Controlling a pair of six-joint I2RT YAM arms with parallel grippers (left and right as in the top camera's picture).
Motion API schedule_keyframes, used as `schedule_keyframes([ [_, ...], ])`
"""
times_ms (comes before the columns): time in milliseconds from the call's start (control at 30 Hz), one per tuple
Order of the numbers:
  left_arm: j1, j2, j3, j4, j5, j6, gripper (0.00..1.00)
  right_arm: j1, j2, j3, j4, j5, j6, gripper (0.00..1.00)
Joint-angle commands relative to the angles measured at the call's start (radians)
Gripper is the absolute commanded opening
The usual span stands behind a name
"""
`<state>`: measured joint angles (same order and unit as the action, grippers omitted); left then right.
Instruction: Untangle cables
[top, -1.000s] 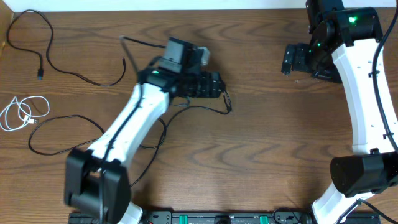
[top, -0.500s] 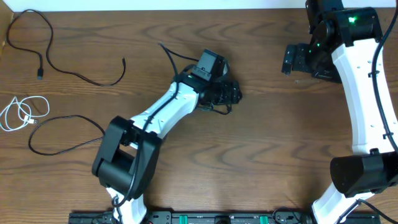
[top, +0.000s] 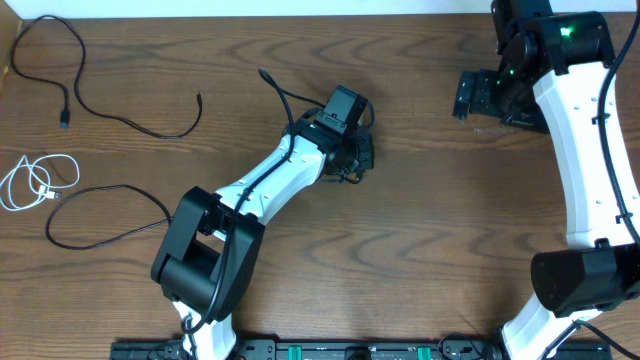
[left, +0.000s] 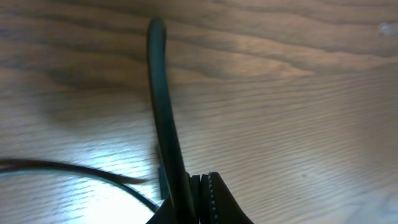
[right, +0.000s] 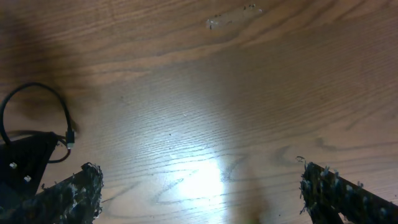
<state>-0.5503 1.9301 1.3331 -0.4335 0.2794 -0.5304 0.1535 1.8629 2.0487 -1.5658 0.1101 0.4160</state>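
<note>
Across the table (top: 420, 250), three black cables (left: 163, 106), one white cable (top: 40, 187); left jaws tight around one black, right jaws agape.

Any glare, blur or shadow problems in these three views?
Overhead: evenly lit and sharp, white cable crisp. Left wrist: the black cable clamped in the left gripper is soft, too close to the lens; glare on the table at lower left. Right wrist: bright glare at lower centre, shadow at upper left.

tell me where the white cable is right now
Overhead view: the white cable lies coiled at the table's far left edge, beside a looping black cable.
</note>
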Motion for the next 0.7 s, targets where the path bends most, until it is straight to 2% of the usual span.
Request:
schedule_keyframes([
  [0,0.019,-0.021,0.006,-0.027,-0.046,0.005,0.08,-0.006,-0.006,0.016,0.000,0.018,-0.006,0.99],
  [133,0.056,-0.092,0.006,-0.076,-0.063,0.006,0.08,-0.006,-0.006,0.016,0.000,0.018,-0.006,0.99],
  [467,0.183,-0.366,0.006,-0.315,-0.269,0.055,0.07,-0.004,-0.006,0.016,0.001,0.018,-0.006,0.99],
  [667,0.335,-0.517,0.006,-0.395,-0.273,0.053,0.08,-0.002,-0.006,0.016,0.002,0.018,-0.006,0.99],
])
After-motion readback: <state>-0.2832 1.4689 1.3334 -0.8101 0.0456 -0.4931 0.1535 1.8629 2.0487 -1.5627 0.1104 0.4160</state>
